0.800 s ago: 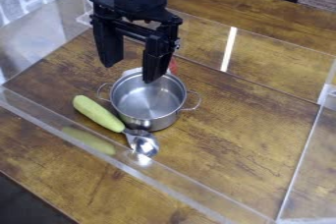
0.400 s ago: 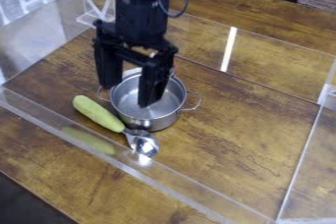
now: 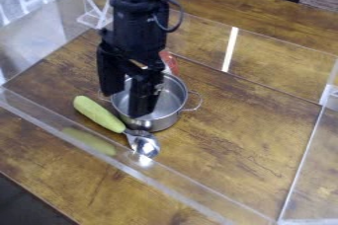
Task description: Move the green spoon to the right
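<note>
Worktop (image 3: pixel 238 150): brown, wood-grained, one, seen from above at a slant on my camera view.

Pot (image 3: pixel 164 118): round, steel, two handles, open at the top, standing on the worktop. One wire handle shows on the side toward the picture's right; the side toward the picture's left is partly covered by the pincer.

Spoon (image 3: pixel 99 113): one, thick rounded yellow-green handle, small shiny round bowl. It lies on the worktop just beside the pot, slanting from the handle end at the upper left of the view to the bowl end at the lower right, in front of the pot's near side. I cannot tell whether it touches the pot.

Clear panel (image 3: pixel 158 176): see-through, running slantwise along the near edge, with a yellow-green reflection of the handle in it. The spoon lies just behind it.

Red thing (image 3: pixel 168 59): small, partly hidden behind the arm, beyond the pot; kind not readable.

White strip (image 3: pixel 231 49): narrow, on the far part of the worktop.

Arm (image 3: pixel 137 17): black, reaching down from the top of the view.

Pincer (image 3: pixel 128 99): black, pointing down, wide apart, over the pot's left part in the view and near the spoon's handle, holding nothing that I can see.
</note>
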